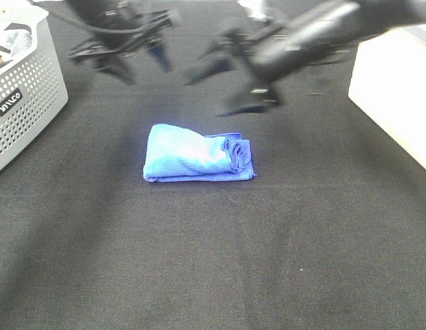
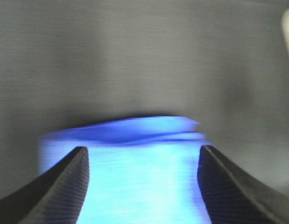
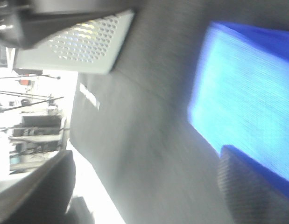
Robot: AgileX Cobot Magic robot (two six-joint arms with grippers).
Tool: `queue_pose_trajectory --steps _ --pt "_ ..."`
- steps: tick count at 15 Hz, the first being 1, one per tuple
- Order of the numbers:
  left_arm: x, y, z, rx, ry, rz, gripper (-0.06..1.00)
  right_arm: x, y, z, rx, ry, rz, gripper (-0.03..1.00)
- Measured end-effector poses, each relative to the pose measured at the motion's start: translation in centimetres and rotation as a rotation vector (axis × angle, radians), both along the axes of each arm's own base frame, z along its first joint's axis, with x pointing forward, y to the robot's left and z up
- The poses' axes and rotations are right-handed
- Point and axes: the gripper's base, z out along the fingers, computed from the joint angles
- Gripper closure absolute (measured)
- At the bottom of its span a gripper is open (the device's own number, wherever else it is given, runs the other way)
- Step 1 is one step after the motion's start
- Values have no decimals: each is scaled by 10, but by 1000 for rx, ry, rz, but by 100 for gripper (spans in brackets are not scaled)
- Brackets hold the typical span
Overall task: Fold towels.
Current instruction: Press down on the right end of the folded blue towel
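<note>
The bright blue towel (image 1: 199, 155) lies folded into a small thick rectangle in the middle of the black table, with bunched layers at its right end. My left gripper (image 1: 138, 65) hovers behind it to the left, open and empty. My right gripper (image 1: 226, 86) hovers just behind the towel's right end, open and empty, and is blurred. In the left wrist view the towel (image 2: 139, 172) shows beyond the spread fingers (image 2: 65, 186). In the right wrist view the towel (image 3: 247, 98) lies beside one finger (image 3: 256, 191).
A perforated grey basket (image 1: 23, 89) stands at the left edge and also shows in the right wrist view (image 3: 83, 44). A white box (image 1: 398, 89) stands at the right edge. Black cloth (image 1: 213, 261) covers the table.
</note>
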Motion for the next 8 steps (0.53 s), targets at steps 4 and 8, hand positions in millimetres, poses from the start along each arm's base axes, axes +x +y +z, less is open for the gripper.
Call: queue_pose_trajectory --steps 4,8 --pt "0 1 0 1 1 3 31 -3 27 -34 -33 13 5 20" --pt "-4 2 -2 13 51 -13 31 7 7 -73 -128 83 -23 20"
